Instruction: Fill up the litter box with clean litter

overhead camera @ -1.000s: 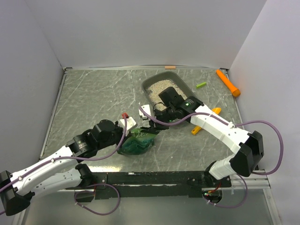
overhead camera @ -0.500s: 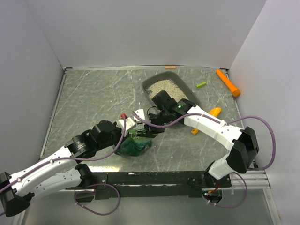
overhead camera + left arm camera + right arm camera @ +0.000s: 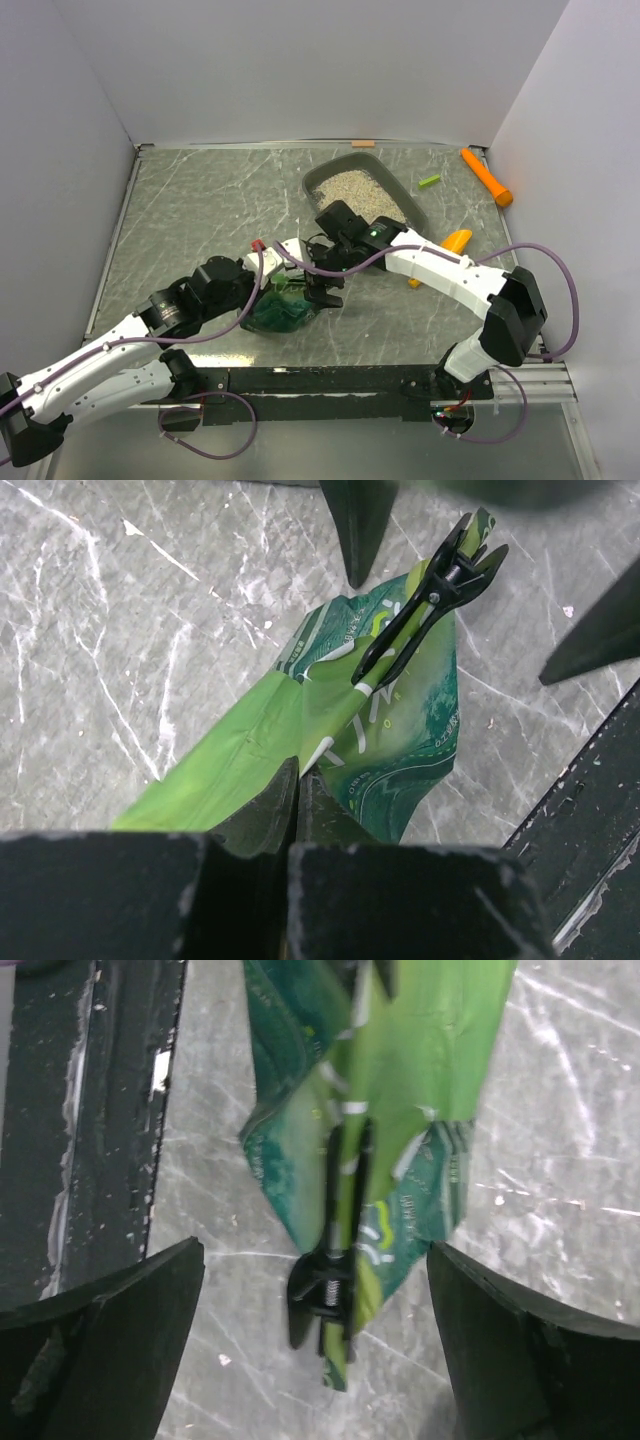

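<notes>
- Where the left gripper meets the green bag, its fingers are pressed together on a fold. The bag's near end is cut off in the left wrist view.
- One black clip closes the bag's far end. The right gripper is spread wide, one finger on either side of the clip.
- Right arm hides the near end of the litter box and part of the orange-yellow scoop.
- Count: two arms, one bag, one clip, one box, one scoop.
- Litter box lies far, right of centre, apart from the bag. Clean litter covers its floor.
- Surface: grey marbled table, with white walls on three sides.
</notes>
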